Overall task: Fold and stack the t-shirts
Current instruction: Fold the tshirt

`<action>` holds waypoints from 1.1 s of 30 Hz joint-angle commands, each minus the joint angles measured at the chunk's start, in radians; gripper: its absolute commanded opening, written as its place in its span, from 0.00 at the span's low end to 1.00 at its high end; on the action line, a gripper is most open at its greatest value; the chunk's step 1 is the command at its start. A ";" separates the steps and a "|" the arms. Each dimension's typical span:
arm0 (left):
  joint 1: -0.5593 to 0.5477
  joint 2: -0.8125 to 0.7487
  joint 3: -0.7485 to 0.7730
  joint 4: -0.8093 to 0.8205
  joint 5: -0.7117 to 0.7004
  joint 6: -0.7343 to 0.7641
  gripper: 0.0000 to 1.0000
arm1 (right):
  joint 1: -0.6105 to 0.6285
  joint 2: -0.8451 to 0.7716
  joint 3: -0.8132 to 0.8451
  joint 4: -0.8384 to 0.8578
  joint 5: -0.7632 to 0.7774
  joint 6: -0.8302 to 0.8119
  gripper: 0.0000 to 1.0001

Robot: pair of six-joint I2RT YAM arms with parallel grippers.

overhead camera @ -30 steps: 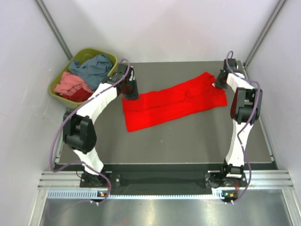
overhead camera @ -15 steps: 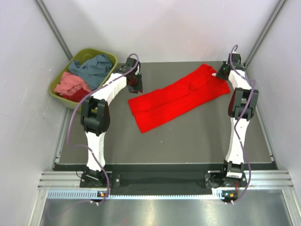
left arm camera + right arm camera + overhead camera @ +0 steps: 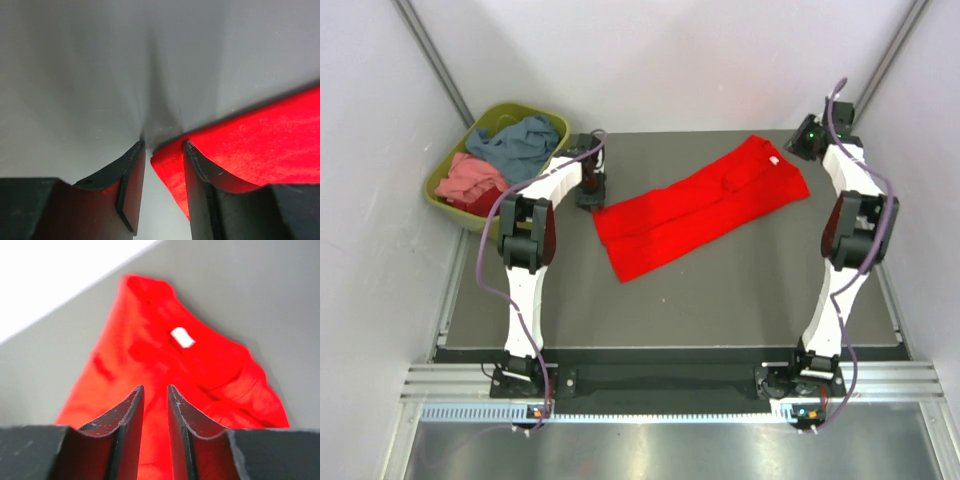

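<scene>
The red shirt [image 3: 700, 205] lies as a long strip on the table [image 3: 720, 290]. Your left jaws and right jaws stand parted, empty, at its ends. The next move looks like gripping one end and folding it across.

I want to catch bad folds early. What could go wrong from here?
The red t-shirt lies slanted across the table, so the next crosswise fold may come out skewed. The left gripper sits open right at the shirt's corner; closing there could pinch one layer only, or miss the cloth. The right gripper, open by the collar end, might snag the white label.
</scene>
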 commanded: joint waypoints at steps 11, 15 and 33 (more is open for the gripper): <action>-0.005 -0.008 -0.063 -0.078 0.001 -0.041 0.00 | -0.010 -0.449 -0.464 0.035 -0.053 0.008 0.38; -0.005 -0.071 -0.172 -0.102 -0.022 -0.096 0.00 | -0.010 -0.511 -0.603 0.079 -0.081 0.016 0.45; -0.005 -0.422 -0.648 -0.058 -0.154 -0.201 0.03 | -0.019 -0.393 -0.768 0.366 -0.093 0.095 0.47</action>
